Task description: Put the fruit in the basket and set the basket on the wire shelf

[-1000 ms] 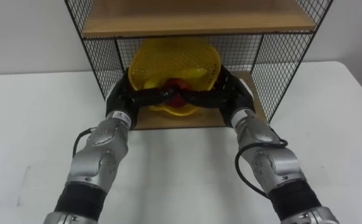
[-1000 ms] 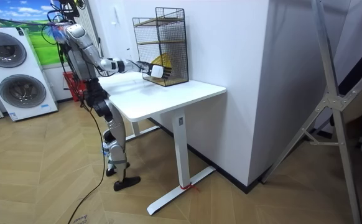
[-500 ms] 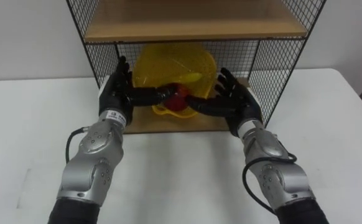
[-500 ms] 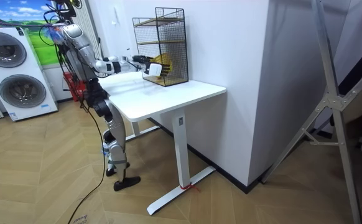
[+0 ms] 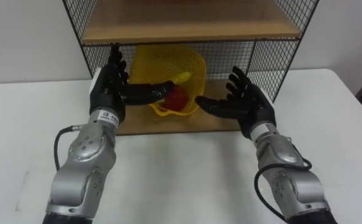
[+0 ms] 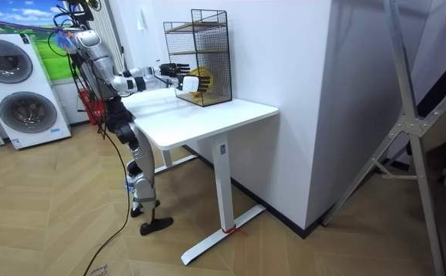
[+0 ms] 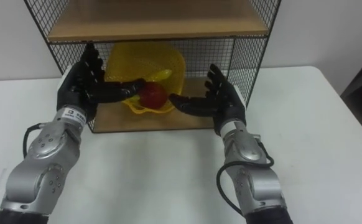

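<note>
A yellow mesh basket [image 5: 168, 65] [image 7: 147, 65] stands tilted on the lower board of the black wire shelf [image 5: 187, 25]. Inside it lie a red fruit [image 5: 178, 99] [image 7: 152, 94] and a yellow one [image 5: 182, 77]. My left hand [image 5: 109, 84] [image 7: 79, 81] is open at the shelf's left front, its thumb reaching toward the basket's rim. On the right, my right hand [image 5: 243, 102] [image 7: 215, 99] is open too, palm facing the basket and apart from it. In the room view I stand at the white table, both arms stretched to the shelf [image 6: 200, 57].
The wire shelf has a wooden upper board [image 5: 190, 22] low over the basket and mesh walls on both sides. It stands at the back of a white table [image 5: 187, 168]. A wall rises behind it. Washing machines [image 6: 16, 84] stand far off.
Both hands let go of the basket, opened and drew back out of the shelf toward me. The basket stays on the lower board.
</note>
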You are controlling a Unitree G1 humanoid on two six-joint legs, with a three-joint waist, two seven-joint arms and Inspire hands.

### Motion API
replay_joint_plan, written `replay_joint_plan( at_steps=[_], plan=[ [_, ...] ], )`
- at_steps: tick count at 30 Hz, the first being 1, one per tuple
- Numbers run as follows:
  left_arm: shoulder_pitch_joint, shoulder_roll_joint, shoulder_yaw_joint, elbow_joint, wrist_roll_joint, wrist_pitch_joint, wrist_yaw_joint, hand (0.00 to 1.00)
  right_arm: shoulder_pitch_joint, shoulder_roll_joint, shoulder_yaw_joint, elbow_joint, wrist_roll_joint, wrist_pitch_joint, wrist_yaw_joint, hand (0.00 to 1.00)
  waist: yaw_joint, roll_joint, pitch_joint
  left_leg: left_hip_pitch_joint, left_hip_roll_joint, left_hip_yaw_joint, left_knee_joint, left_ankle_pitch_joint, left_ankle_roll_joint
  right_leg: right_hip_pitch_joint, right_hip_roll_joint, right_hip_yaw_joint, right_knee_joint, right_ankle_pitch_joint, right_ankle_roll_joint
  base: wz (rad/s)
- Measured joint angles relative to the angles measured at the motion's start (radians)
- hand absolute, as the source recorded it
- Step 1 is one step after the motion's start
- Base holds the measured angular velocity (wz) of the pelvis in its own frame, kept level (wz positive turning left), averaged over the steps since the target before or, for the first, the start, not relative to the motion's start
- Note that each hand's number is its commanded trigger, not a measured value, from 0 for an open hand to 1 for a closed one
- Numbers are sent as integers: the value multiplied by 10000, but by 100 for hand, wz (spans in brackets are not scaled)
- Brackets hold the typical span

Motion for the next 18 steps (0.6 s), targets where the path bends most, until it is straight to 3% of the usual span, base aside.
replay_joint_plan(
  at_steps=[7, 10, 18],
  plan=[
    [213, 43, -52, -227, 0, -14, -44, 0, 266, -1, -2, -199, -98, -22, -58, 0, 1, 10, 7, -31, 1, -10, -49, 8, -7, 2, 1, -45, -77, 19, -3, 0],
    [304, 48, -18, -230, 81, -30, -218, 0, 662, 0, -3, -903, -856, -23, -85, 0, 26, 10, 10, -28, 0, 3, -69, 26, -10, -17, 8, -23, -81, 25, -5, 0],
    [1286, 164, -197, -375, 100, -187, -761, 0, 1292, -120, 109, -1780, -1935, -47, 178, 0, 10, 8, 14, -4, 0, 5, -135, 27, -11, 18, 7, -13, -98, 28, -3, 0]
  ],
)
